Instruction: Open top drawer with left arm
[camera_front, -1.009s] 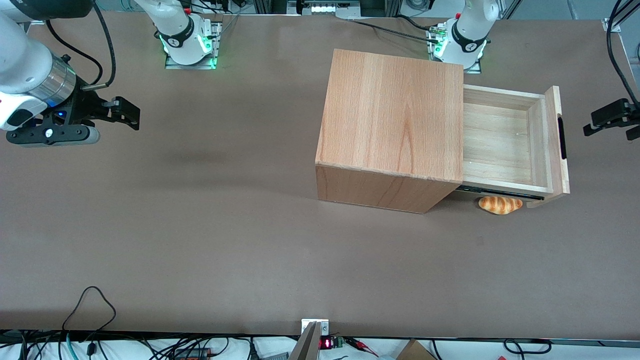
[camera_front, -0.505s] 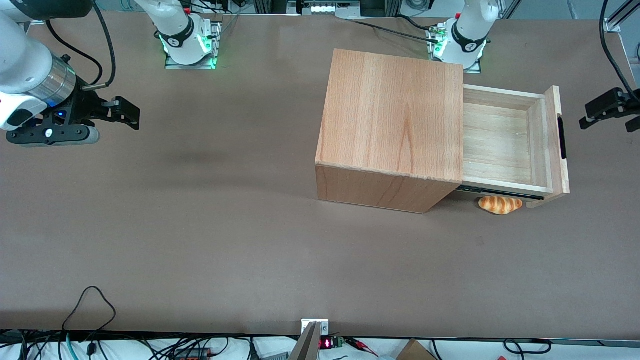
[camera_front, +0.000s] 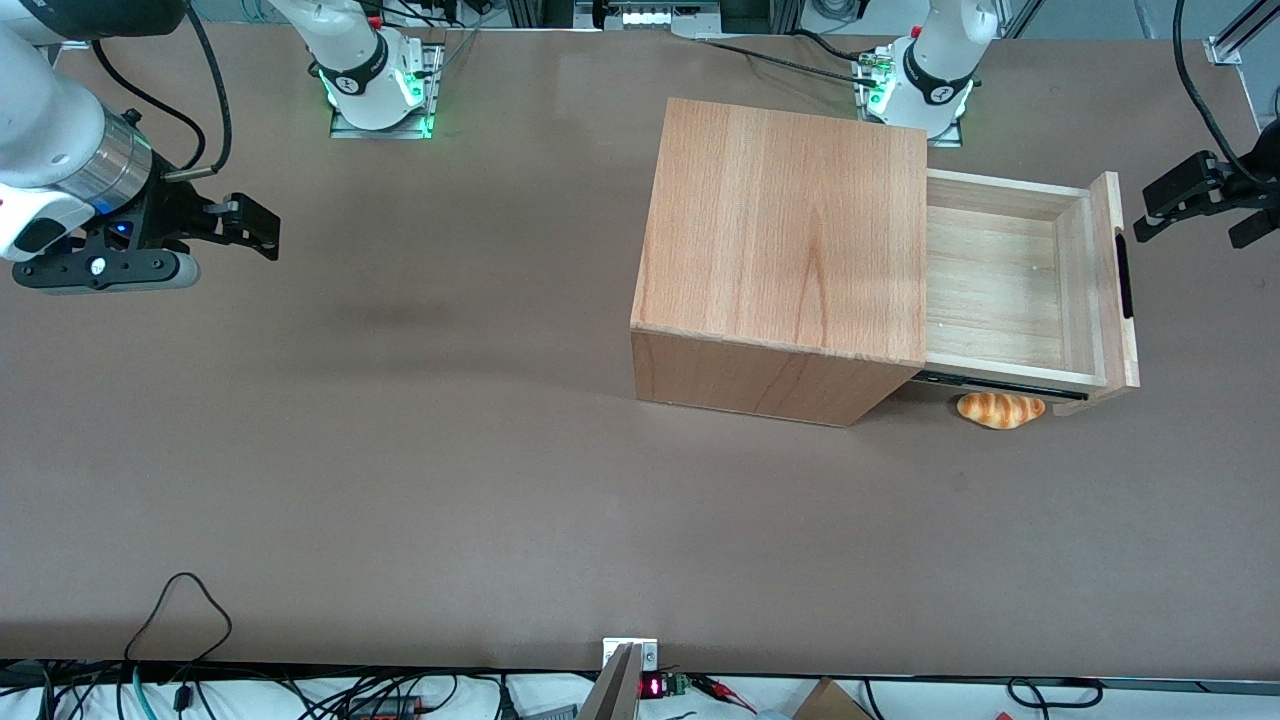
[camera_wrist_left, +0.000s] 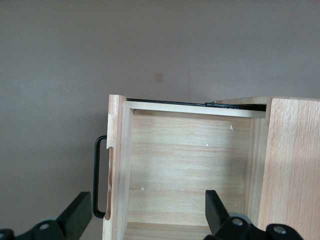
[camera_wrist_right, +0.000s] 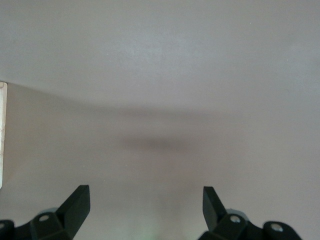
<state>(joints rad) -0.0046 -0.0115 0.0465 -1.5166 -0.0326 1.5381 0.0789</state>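
At the working arm's end of the table, the top drawer (camera_front: 1010, 285) stands pulled well out of the wooden cabinet (camera_front: 785, 255), its pale plank floor bare and its front panel (camera_front: 1115, 280) carrying the slim black bar handle (camera_front: 1126, 275). The gripper (camera_front: 1190, 205) of the left arm hangs in the air at roughly 2 o'clock from the drawer front, apart from the handle and touching nothing; the left wrist view shows its fingers (camera_wrist_left: 77, 220) spread wide with nothing between them, looking down on the handle (camera_wrist_left: 98, 177) and the open drawer (camera_wrist_left: 187, 175). Judgement: the pull itself appears complete and the step in hand is clearing the arm away from the drawer. The next move likely calls only for a retreat that keeps the fingers off the front panel, so the drawer is not nudged back in. Below the drawer, at about 6 o'clock from it, a small bread roll (camera_front: 1000, 409) lies on the table (camera_front: 400, 450) close to the cabinet's foot. The surface is a plain matt brown sheet, with cables (camera_front: 180, 610) trailing at its near edge. Both arm bases (camera_front: 930, 85) show green lamps.
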